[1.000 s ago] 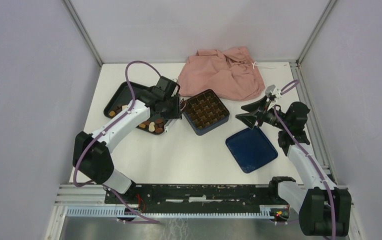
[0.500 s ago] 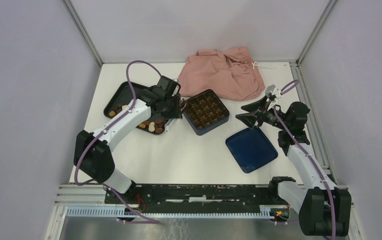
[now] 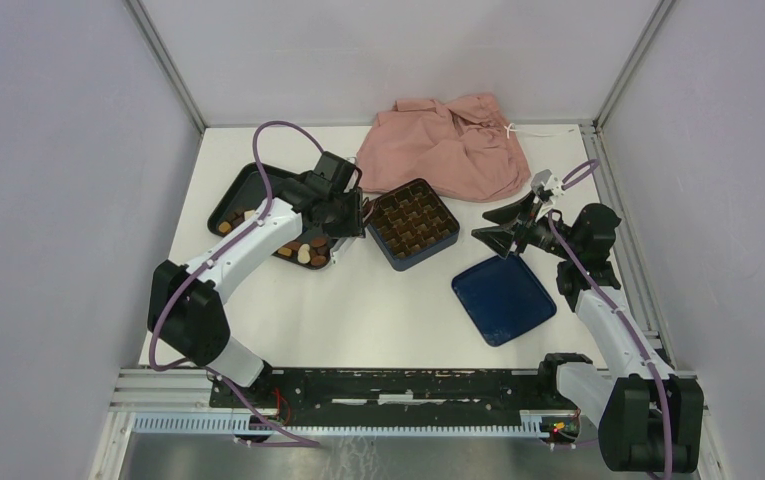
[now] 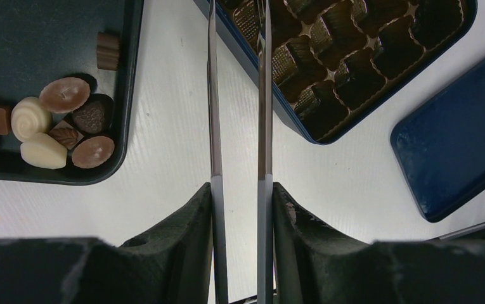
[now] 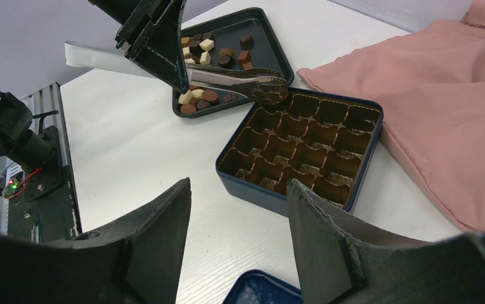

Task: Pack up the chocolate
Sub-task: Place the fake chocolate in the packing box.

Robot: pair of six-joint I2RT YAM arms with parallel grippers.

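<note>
The chocolate [image 4: 62,123] lies as several brown, tan and cream pieces in the black tray [image 3: 233,195]; the pieces [image 5: 208,54] also show in the right wrist view. My left gripper [image 4: 239,190] is shut on a pair of metal tongs [image 4: 262,95]. The tong tips [image 5: 268,92] hover at the corner of the dark blue box [image 3: 413,222] nearest the tray. Whether the tips hold a piece I cannot tell. The box's gridded gold insert [image 5: 303,142] looks empty. My right gripper [image 5: 236,190] hangs open to the right of the box, holding nothing.
The box's blue lid [image 3: 503,298] lies flat under and in front of the right gripper. A pink cloth [image 3: 448,145] is bunched at the back, touching the box's far side. Frame rails run along the table's right and near edges.
</note>
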